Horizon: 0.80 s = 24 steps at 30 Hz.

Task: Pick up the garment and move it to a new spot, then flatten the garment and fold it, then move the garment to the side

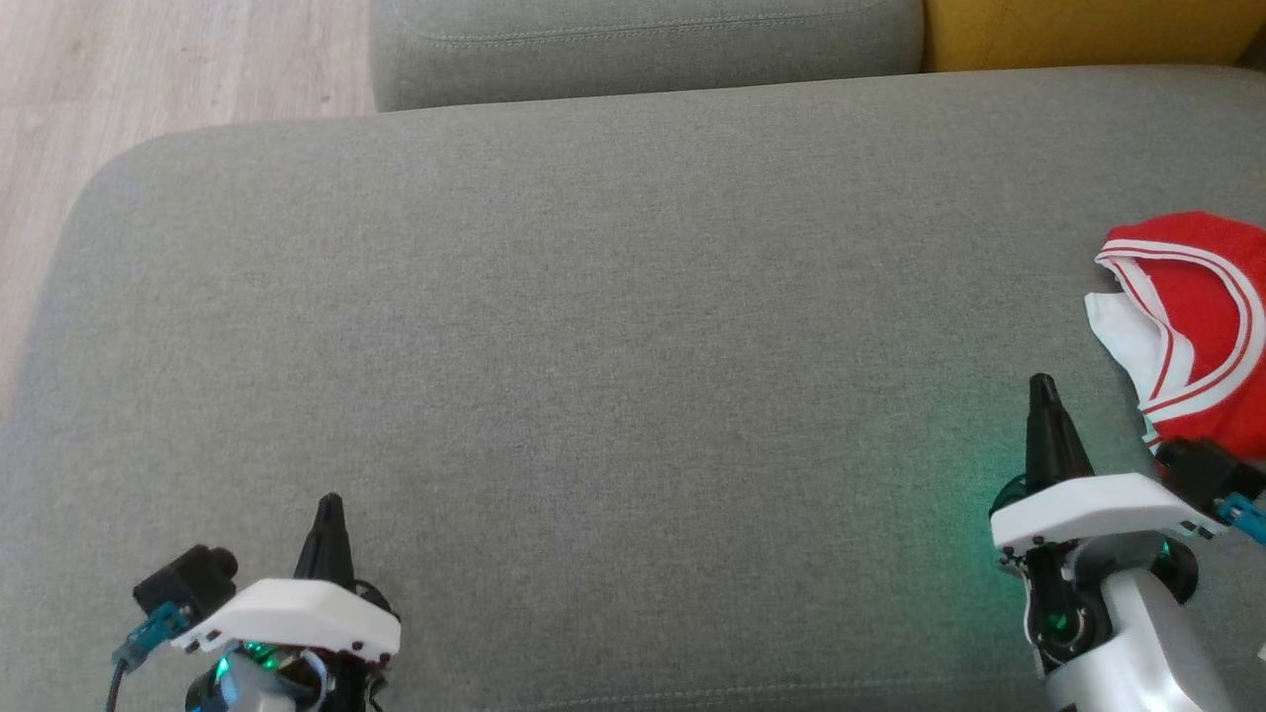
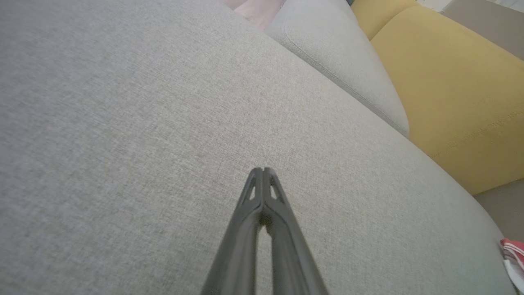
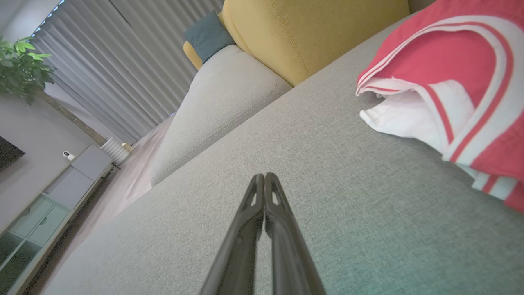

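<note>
The garment lies bunched at the right edge of the grey seat cushion, red with red-and-white striped trim and a white fold poking out toward the middle. The right gripper is near the front right corner, just beside the garment, its 2 fingers pressed together on nothing. The left gripper is near the front left corner, well apart from the cloth, likewise closed and empty. A yellow cushion lies past the back right corner.

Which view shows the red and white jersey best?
The right wrist view: the red mesh jersey with white sleeves lies close and large. The head view cuts it at its right edge; the left wrist view catches a small corner.
</note>
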Tool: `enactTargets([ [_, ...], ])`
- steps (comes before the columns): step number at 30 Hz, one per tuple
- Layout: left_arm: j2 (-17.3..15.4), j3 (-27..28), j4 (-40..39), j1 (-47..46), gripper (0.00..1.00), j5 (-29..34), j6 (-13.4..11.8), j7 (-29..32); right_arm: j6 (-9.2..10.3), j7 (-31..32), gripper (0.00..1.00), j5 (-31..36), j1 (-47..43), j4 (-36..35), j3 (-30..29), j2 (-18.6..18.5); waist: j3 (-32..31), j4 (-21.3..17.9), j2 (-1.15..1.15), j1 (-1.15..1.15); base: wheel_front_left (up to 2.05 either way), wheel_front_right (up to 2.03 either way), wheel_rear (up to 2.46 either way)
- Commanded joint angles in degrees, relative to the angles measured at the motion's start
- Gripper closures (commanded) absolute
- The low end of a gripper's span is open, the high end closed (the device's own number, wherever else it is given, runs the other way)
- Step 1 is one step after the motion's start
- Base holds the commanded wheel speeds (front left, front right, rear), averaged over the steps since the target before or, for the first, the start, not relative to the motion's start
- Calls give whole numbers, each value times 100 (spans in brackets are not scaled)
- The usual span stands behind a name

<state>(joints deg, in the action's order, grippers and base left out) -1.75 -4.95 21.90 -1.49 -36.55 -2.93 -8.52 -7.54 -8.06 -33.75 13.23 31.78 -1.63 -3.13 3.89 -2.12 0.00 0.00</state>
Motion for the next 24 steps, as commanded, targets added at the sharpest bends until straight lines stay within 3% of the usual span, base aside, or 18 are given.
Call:
enactTargets([
  [1,-50,110,-220,-285,100,-162,79,52,2,38,100,-180,82,-248,-1,-13,-6,4,0,0,0,0,0],
  [24,-66,376,-365,-332,100,-1549,326,424,3,402,100,-1633,-120,-640,-126,-4,-100,57,0,0,0,0,0],
])
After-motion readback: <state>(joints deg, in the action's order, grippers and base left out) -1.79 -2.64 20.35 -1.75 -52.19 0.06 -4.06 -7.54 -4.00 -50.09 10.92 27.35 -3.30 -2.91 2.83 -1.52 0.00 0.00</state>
